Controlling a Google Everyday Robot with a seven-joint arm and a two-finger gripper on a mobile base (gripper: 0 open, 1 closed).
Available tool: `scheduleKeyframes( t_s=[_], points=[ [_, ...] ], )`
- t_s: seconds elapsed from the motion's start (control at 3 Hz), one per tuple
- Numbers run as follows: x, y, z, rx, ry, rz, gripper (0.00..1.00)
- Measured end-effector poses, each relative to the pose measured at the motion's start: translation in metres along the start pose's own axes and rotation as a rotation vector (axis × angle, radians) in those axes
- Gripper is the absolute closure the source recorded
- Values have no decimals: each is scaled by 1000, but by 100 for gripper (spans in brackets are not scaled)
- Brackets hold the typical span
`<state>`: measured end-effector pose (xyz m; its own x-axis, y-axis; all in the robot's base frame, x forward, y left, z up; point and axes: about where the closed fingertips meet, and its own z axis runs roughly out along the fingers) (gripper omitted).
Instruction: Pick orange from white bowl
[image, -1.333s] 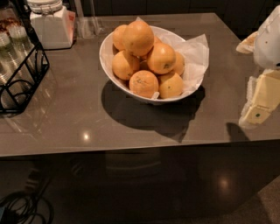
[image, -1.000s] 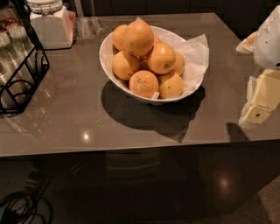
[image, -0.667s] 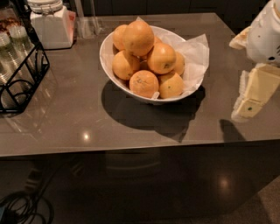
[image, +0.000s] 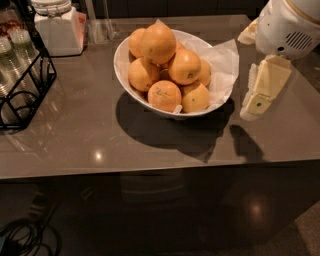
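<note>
Status: pick not started. gripper hangs over the table at 3 o'clock from the white bowl, just beside its rim, not touching it and carrying nothing. It's released.

Left to do, as I judge it: move in over the pile, come down, grasp, lift out.

Bowl contents, front to back: about seven oranges heaped on crinkled paper liner. A brown-scratched one sits at 6 o'clock, a stem-dot one mid-pile. The orange, the big smooth target, rides on top toward 12 o'clock, unobstructed from above.

Wire rack at 9 o'clock holds glass jars. White lidded jar at 10 o'clock, contents hidden.
</note>
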<state>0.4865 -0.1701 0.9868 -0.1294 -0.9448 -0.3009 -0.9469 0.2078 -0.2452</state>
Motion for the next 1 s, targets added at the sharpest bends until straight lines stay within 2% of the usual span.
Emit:
scheduleKeyframes(
  t_s=[0.33,1.0],
  points=[
    [-16,-16,1,4,-99,10,0],
    [-95,-55,1,-27,-274,-88,0]
  ],
)
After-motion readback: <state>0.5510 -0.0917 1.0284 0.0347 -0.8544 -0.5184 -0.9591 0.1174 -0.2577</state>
